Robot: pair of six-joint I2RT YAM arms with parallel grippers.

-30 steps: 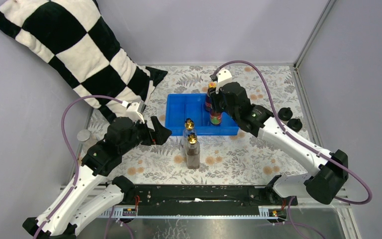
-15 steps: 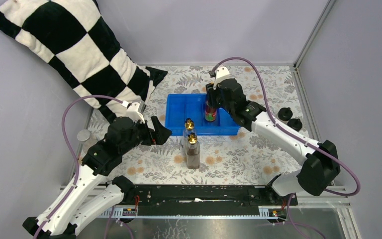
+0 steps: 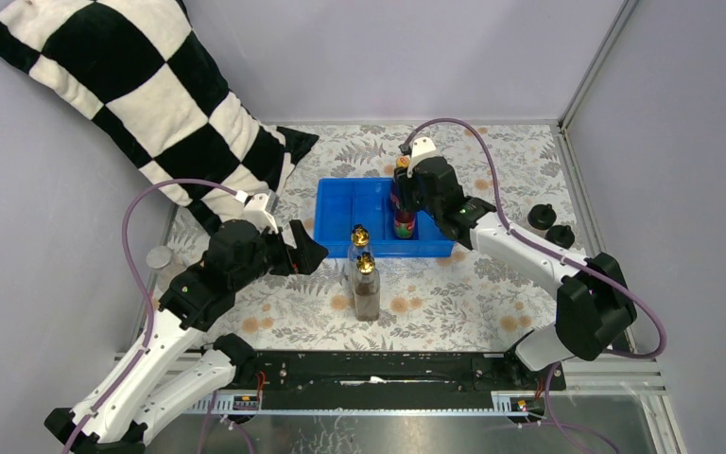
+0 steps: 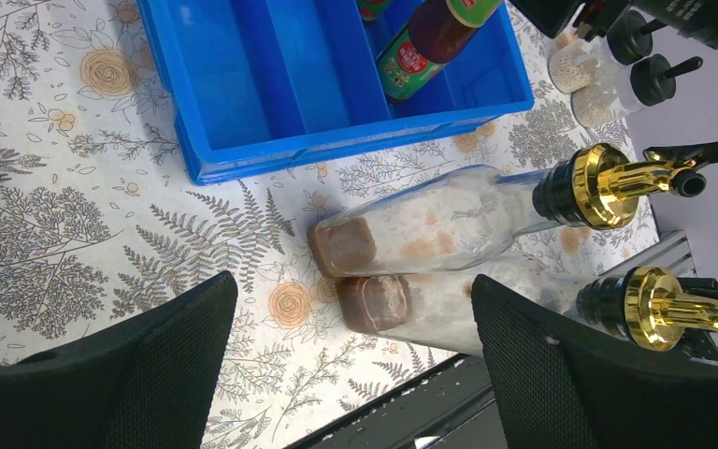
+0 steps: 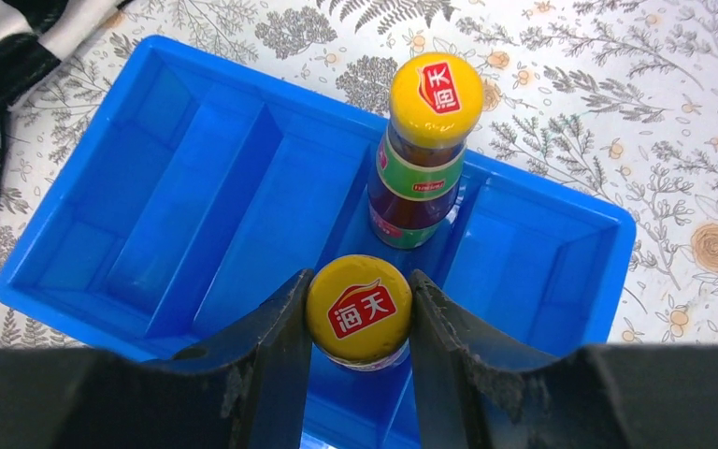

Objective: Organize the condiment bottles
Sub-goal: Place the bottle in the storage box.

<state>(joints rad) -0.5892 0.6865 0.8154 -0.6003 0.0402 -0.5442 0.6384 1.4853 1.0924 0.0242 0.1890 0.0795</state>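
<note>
Nearest the bases: near gold-spouted bottle (image 3: 367, 288) upright on the patterned table (image 3: 454, 293); far gold-spouted bottle (image 3: 358, 244) just behind it, almost touching; both outside the tray, just in front of its near wall.
Left gripper (image 3: 306, 248): spread wide, holding nothing, hovering just left of the gold-spouted pair and facing them.
Blue tray (image 5: 196, 187): receiving the orange-capped pair in its right half.
Right gripper (image 5: 359, 295): closed on the cap of the held orange-capped bottle (image 5: 359, 311); bottle upright and low in the tray's right half. Whether seated on the tray floor, cannot tell.
Standing orange-capped bottle (image 5: 425, 150): free and upright in the tray, just behind the held one, close but apart.
Right of the tray: near black-capped shaker (image 3: 560, 235) and far black-capped shaker (image 3: 542, 216), side by side on the table, not yet sorted.
Far left corner: checkered pillow (image 3: 104, 85), its lower corner close to the tray's left end.
Step in hand: setting the second orange-capped bottle down beside its match; seemingly near its end.
Next move, right arm: probably a small parting of the fingers, then a straight rise clear of the cap, without nudging the neighbour behind.
Next move, left arm: likely a grasp on one gold-spouted bottle. Both are tall, narrow and apt to tip, and packed too close to take one carelessly.
</note>
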